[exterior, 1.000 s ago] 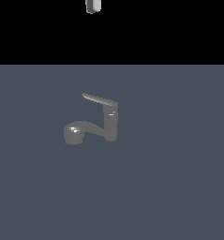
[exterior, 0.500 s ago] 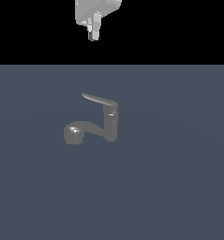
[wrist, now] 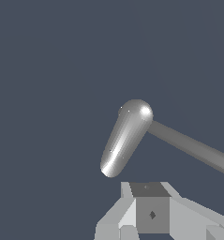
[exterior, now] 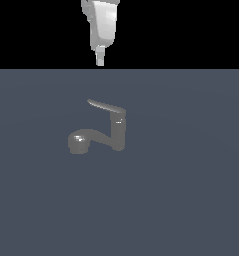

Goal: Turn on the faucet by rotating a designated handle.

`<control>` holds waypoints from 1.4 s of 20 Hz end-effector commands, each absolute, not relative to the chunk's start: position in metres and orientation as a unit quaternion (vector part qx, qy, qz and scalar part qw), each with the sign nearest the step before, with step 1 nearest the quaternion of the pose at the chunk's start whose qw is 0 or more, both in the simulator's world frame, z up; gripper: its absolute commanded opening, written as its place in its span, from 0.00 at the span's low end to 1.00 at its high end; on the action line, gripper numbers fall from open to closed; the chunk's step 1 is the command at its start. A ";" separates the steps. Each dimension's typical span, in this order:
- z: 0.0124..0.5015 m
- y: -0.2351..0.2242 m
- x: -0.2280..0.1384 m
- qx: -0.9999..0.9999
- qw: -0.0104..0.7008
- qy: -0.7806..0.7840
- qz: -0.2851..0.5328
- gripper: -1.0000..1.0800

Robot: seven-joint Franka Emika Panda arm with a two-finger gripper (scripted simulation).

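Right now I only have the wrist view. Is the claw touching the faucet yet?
Observer: No. In the exterior view the claw hangs well above the faucet, with a clear gap between them.
Operator: Which way does the handle point?
Observer: The handle sits on top, and its free end points to the exterior view's left. That is the same side as the spout head, which sits lower down.
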State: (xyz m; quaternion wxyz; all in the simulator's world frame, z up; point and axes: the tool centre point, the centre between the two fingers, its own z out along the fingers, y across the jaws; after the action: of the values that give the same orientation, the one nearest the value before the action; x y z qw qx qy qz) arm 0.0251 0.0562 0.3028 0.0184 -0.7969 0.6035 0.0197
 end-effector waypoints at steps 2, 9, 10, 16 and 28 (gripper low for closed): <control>0.282 0.059 0.039 -0.768 0.016 0.640 0.018 0.00; 0.239 0.064 0.062 -0.708 0.009 0.706 0.013 0.00; 0.233 0.065 0.065 -0.699 0.008 0.715 0.012 0.00; 0.202 0.068 0.079 -0.654 0.004 0.756 0.007 0.00; 0.173 0.071 0.089 -0.613 0.000 0.790 0.000 0.00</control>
State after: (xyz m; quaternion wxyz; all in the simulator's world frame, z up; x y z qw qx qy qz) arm 0.0886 0.0708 0.1744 -0.0001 -0.6158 0.7879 0.0007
